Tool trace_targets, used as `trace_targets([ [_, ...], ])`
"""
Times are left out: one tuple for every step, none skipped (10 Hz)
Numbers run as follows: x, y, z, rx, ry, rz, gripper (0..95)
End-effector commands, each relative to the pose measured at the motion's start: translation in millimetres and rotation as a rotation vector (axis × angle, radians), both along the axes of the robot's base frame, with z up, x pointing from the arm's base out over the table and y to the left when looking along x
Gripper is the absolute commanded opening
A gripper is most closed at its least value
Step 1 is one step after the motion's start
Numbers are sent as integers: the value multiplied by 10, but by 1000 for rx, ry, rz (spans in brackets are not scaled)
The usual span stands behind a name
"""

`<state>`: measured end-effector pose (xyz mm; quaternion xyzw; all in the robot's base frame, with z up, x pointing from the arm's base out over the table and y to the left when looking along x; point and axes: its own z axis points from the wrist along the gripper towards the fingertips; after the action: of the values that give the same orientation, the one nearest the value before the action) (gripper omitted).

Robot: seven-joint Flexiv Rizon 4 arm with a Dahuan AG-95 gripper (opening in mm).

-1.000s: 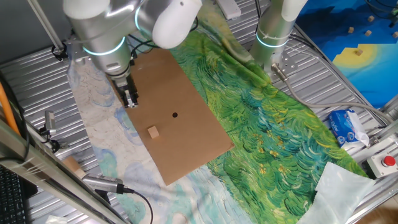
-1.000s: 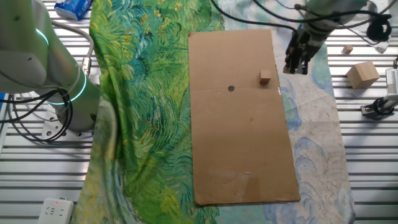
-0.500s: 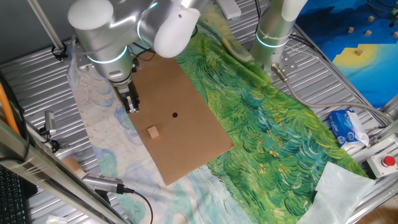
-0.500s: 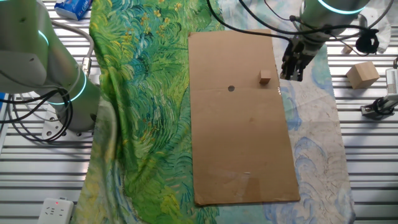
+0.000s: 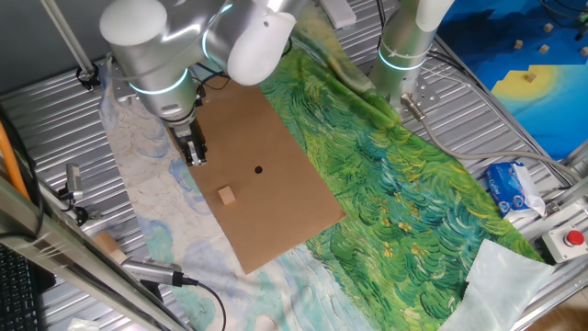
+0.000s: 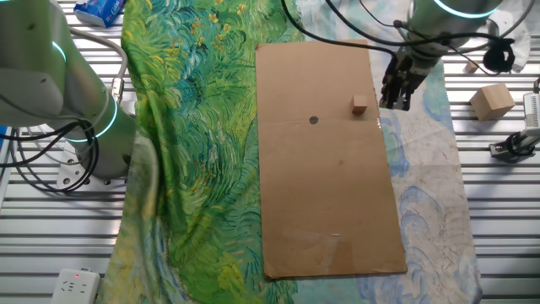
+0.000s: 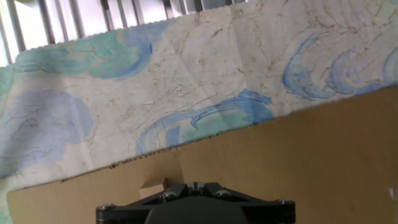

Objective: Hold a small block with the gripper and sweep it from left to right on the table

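Observation:
The small block (image 5: 225, 194) is a tiny tan cube lying free on the brown cardboard (image 5: 276, 138), near its edge; it also shows in the other fixed view (image 6: 360, 104). My gripper (image 5: 195, 157) hangs low over the cardboard's edge, a short way from the block and not touching it; the other fixed view shows the gripper (image 6: 395, 101) just right of the block. In the hand view the gripper (image 7: 196, 185) has its fingers together with nothing between them, and the block (image 7: 152, 185) peeks out beside them.
A bigger wooden chunk (image 6: 492, 101) lies on the ribbed metal table (image 6: 498, 211). A second arm's column (image 5: 404, 46) stands behind the green cloth (image 5: 404, 193). A pale-blue cloth (image 5: 147, 184) lies under the cardboard. A black dot (image 5: 258, 169) marks the cardboard.
Over the last second my gripper moved down a little, then stopped. The block has not moved.

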<state>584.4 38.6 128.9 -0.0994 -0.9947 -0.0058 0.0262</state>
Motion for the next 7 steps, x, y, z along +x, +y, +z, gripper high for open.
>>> trace_targets([
  [-38,-17,16,0,-2,4,0],
  [-38,-17,16,-1,-2,7,0],
  [-38,-17,16,-1,-1,7,0],
  [-38,-17,16,-4,8,7,0],
  [-38,-17,16,-9,16,7,0],
  [-38,-17,16,-14,24,16,0],
  [-38,-17,16,-14,31,34,0],
])
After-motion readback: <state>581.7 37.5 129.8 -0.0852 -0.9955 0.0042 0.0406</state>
